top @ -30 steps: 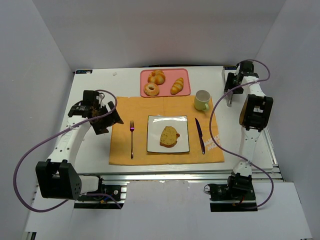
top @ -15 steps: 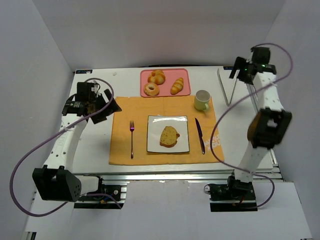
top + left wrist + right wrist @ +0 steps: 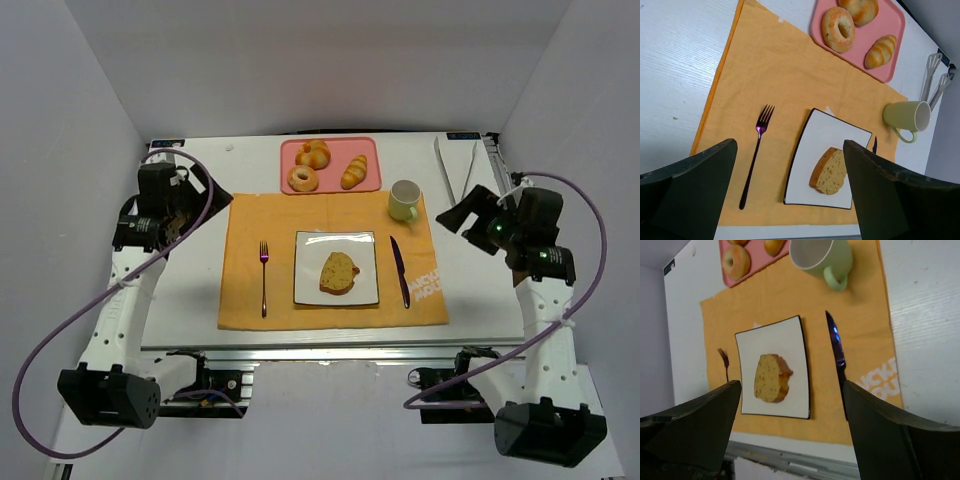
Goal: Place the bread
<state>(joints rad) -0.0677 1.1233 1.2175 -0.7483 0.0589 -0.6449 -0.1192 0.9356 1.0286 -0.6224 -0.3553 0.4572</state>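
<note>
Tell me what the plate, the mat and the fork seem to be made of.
Plate: likely glazed ceramic, smooth white with a thin dark rim. Mat: woven cloth, matte orange, fine ribbed texture. Fork: probably metal, slim, dark with a purple sheen.

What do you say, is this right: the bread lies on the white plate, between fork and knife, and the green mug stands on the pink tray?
Not quite. The top view shows the green mug on the orange mat, beside the pink tray, not on it. The bread does lie on the white plate, between fork and knife.
</note>
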